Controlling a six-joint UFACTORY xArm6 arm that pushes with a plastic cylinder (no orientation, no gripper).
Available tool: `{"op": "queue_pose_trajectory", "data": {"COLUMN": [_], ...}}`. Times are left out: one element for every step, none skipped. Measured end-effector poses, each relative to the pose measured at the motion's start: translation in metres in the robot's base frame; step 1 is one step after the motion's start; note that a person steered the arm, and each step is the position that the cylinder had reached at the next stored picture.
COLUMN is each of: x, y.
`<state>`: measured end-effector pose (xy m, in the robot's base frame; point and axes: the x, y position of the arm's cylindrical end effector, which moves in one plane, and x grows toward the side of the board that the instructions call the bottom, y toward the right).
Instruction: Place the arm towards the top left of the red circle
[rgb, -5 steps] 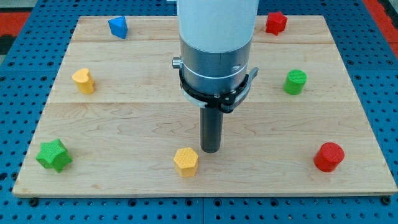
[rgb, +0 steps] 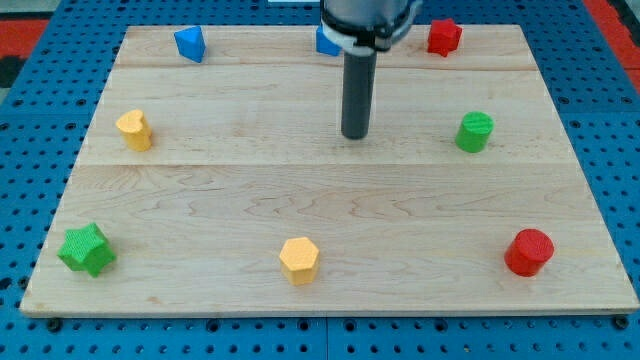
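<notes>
A: Where is my tip (rgb: 355, 136) sitting?

B: Near the middle of the tabletop (rgb: 250, 190), toward the view's top, touching no block. The green cylinder (rgb: 475, 131) is off to its right, and a blue block (rgb: 326, 43) shows partly behind the rod at the view's top.

A: And the red circle (rgb: 528, 251)?

B: Low in the view's right corner, well apart from the tip, standing alone. The red block (rgb: 444, 36) at the view's top right is a different shape, so don't confuse them.

A: How would the circle handle?

B: It looks small, stiff and light, likely to slide at any nudge. There is nothing to grasp with: the arm carries no gripper, only the rod. The job needs no contact anyway, so I'd stop just up and left of it, leaving a gap.

A: Anything in the way?

B: The yellow hexagon (rgb: 299, 259) lies off to the left, clear of that path.
</notes>
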<state>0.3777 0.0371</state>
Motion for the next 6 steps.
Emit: {"op": "queue_pose_trajectory", "data": {"x": [-0.008,-0.008,0.005,0.042,0.07,0.101], "y": [-0.004,-0.004,-0.006,-0.024,-0.011,0.01]}}
